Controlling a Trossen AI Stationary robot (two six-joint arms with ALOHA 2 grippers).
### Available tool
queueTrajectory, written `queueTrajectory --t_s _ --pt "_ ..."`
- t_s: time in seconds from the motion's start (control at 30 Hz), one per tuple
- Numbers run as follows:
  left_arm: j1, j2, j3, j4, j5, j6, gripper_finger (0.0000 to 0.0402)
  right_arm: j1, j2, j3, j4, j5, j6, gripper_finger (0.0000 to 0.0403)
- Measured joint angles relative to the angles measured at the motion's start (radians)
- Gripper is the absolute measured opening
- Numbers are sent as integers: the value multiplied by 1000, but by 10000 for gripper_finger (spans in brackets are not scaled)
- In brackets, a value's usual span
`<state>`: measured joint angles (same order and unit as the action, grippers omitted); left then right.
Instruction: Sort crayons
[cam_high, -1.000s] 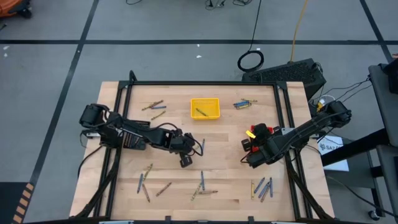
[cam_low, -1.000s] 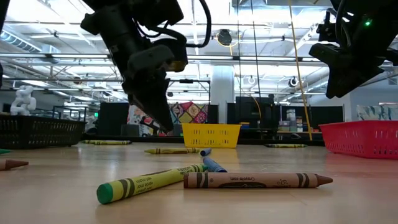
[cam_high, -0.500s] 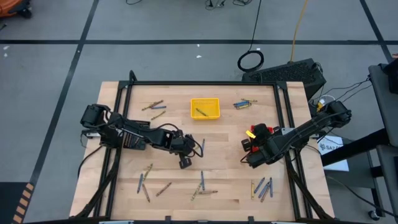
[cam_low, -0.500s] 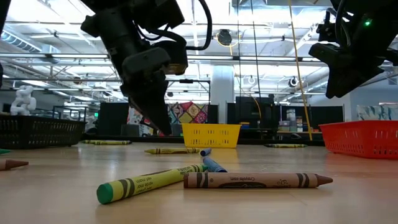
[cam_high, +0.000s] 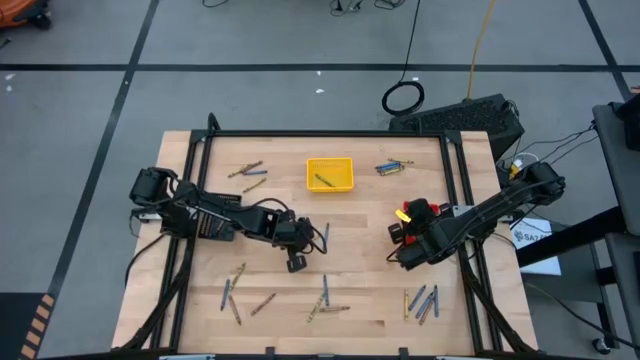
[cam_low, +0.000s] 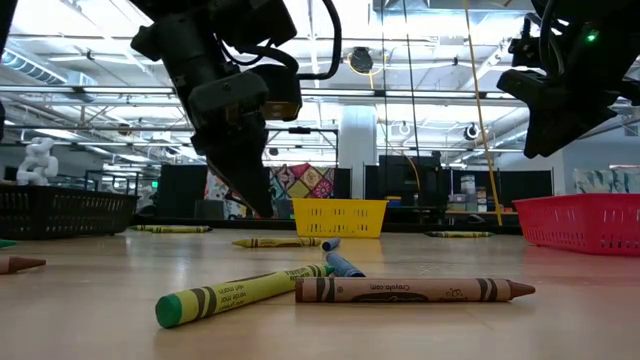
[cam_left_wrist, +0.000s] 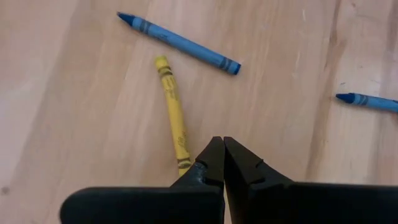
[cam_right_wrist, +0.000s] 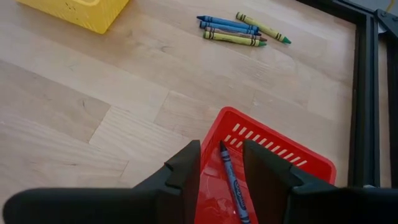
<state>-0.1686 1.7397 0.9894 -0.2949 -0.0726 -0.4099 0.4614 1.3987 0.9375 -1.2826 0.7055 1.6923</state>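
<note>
Sorting is looking barely begun: most crayons (cam_high: 322, 298) are lying scattered in small clusters across the worktop (cam_high: 360, 215). Only one is showing in the yellow tray (cam_high: 330, 174) and one blue crayon (cam_right_wrist: 232, 183) in the red tray (cam_right_wrist: 273, 163). The left claw (cam_left_wrist: 223, 144) is hanging clenched and empty just beside a yellow crayon (cam_left_wrist: 173, 121). The right claw (cam_right_wrist: 221, 155) is standing parted and empty over the red tray. Whatever else the red tray holds is hiding beneath that arm.

A yellow tray (cam_high: 330, 174) sits far on the wooden table (cam_high: 360, 215); a red tray (cam_right_wrist: 273, 168) sits right; black frame (cam_high: 330, 133) around.
</note>
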Motion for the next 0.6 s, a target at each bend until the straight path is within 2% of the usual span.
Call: queueTrajectory --t_s 0.13,0.27,0.6 --pt "1 0 0 6 -29 10 0 0 0 0 0 0 -3 108" --pt "1 0 0 20 12 31 13 0 0 0 0 0 -12 108" --pt "1 0 0 49 8 29 107 0 0 0 0 -14 -36 108"
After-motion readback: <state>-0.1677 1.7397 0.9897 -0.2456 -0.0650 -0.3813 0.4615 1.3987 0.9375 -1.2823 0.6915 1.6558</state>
